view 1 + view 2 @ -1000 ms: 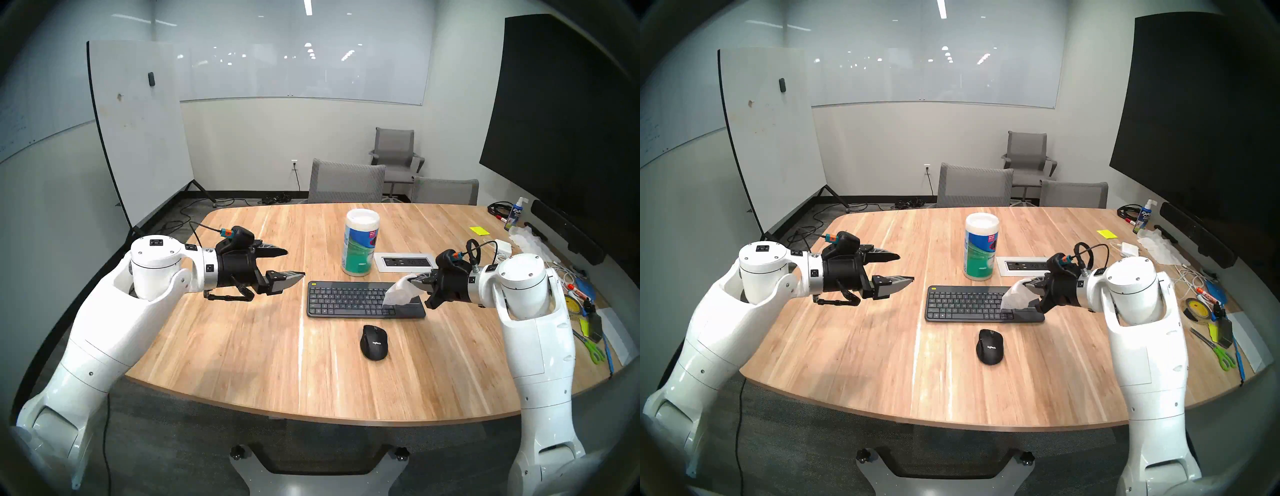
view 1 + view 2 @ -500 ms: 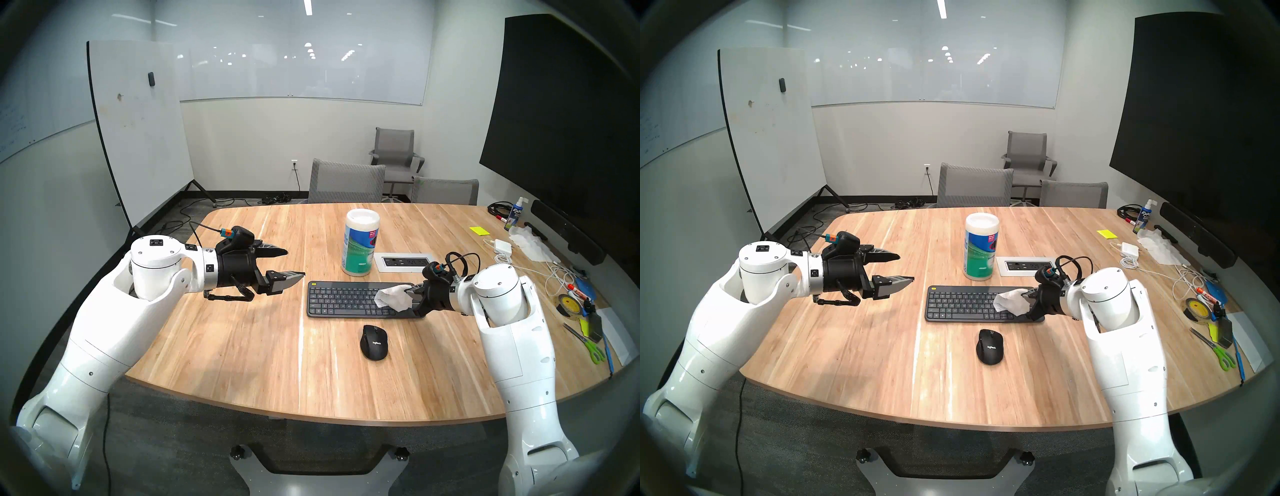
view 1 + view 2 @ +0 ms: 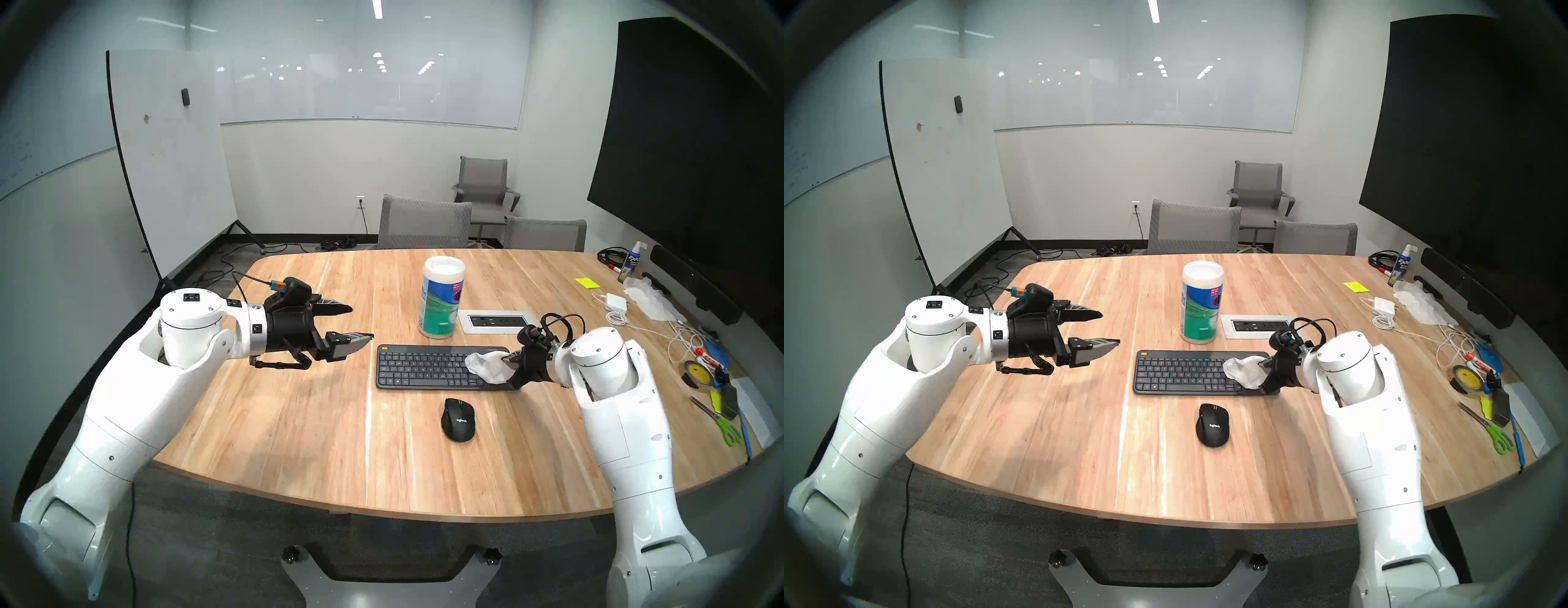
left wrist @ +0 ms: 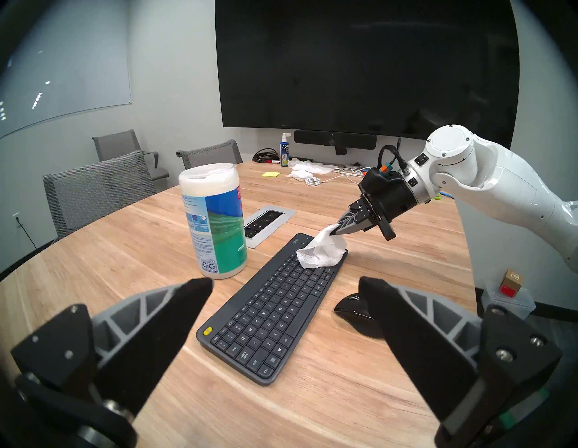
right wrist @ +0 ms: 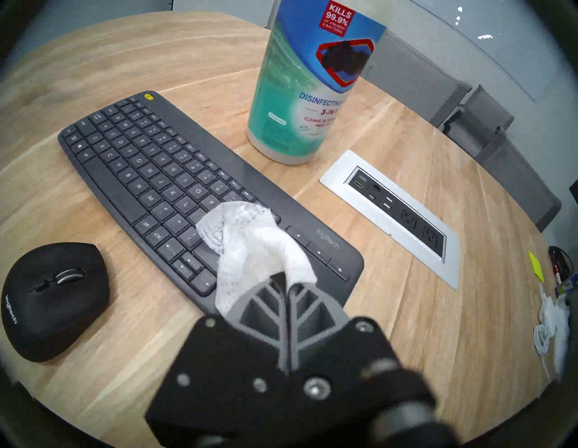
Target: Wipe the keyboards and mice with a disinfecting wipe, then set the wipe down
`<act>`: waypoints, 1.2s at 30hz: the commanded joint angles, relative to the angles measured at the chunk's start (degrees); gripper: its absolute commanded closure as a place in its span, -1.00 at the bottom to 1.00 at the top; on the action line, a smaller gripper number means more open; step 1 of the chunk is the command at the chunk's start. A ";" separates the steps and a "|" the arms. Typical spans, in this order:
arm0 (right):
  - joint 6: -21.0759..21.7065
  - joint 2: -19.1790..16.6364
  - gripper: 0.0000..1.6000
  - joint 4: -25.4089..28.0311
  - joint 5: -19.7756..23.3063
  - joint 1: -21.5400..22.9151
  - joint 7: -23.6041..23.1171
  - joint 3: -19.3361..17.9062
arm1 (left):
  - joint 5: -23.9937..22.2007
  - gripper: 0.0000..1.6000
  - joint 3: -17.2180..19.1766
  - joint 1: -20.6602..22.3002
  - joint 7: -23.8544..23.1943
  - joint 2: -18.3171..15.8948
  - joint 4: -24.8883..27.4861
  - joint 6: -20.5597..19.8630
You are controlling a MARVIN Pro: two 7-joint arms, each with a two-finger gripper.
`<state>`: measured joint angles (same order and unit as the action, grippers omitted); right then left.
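Two grippers are showing on my feed: my right gripper (image 3: pixel 505 360) is pinching the crumpled white wipe (image 3: pixel 488 366) between closed fingers, and the wipe is lying on the touchpad end of the black keyboard (image 3: pixel 428 367). My left gripper (image 3: pixel 360 322) is hanging spread and empty at the keyboard's 9 o'clock. The mouse (image 3: pixel 458 419) is sitting at its 6 o'clock, the canister (image 3: pixel 441 303) at 12.
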<state>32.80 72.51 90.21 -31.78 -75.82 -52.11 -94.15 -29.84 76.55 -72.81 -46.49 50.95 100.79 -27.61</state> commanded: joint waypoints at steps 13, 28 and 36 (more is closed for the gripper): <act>-0.63 1.21 1.00 -6.72 -1.91 6.47 4.07 -1.11 | -0.09 -1.00 0.36 0.43 0.03 -0.06 0.59 0.07; -1.83 1.99 1.00 -12.40 -3.12 11.08 6.92 -2.81 | -0.09 -1.00 0.35 0.44 0.02 -0.05 0.57 0.08; -2.76 1.56 1.00 -7.29 -2.37 6.46 3.06 -2.46 | -0.09 -1.00 0.37 0.42 0.04 -0.06 0.60 0.06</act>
<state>30.77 74.55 77.56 -35.09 -67.51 -46.35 -97.00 -29.84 76.53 -72.81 -46.49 50.95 100.77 -27.61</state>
